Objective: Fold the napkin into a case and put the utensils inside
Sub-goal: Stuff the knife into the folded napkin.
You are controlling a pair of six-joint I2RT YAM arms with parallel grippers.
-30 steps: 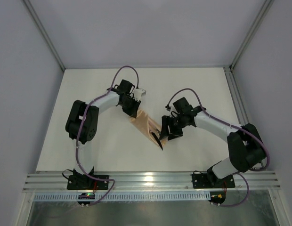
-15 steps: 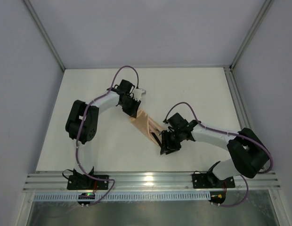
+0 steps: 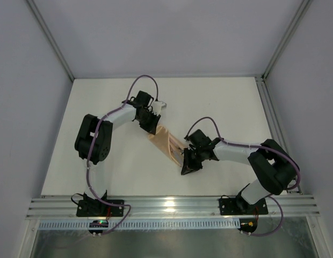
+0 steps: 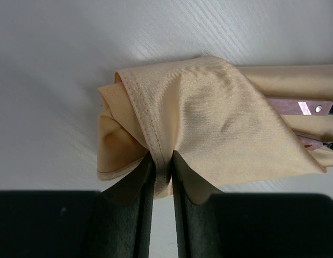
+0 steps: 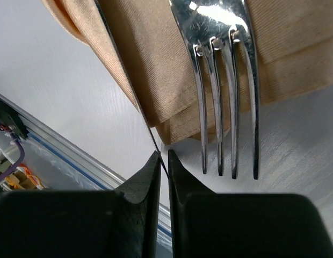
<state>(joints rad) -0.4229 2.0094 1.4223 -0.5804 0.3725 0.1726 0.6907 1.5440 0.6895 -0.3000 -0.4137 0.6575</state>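
The peach-orange napkin [image 3: 165, 141] lies folded as a narrow case running diagonally on the white table. My left gripper [image 3: 152, 124] is at its upper end, shut on the stitched hem [image 4: 156, 145] of the napkin [image 4: 209, 113]. Pinkish utensil handles [image 4: 301, 107] poke out of the fold at the right of the left wrist view. My right gripper [image 3: 186, 166] is at the lower end, shut on the tip of a knife blade [image 5: 148, 127] seen edge-on. A silver fork [image 5: 225, 107] lies beside it, tines reaching past the cloth edge [image 5: 150, 64] onto the table.
An aluminium rail [image 3: 172, 207] runs along the near table edge, close to the right gripper [image 5: 162, 157]. Frame posts and grey walls bound the table at the left, right and back.
My right gripper moved down-left to the case's lower end and closed from open onto the knife tip. The left gripper and napkin stayed put.
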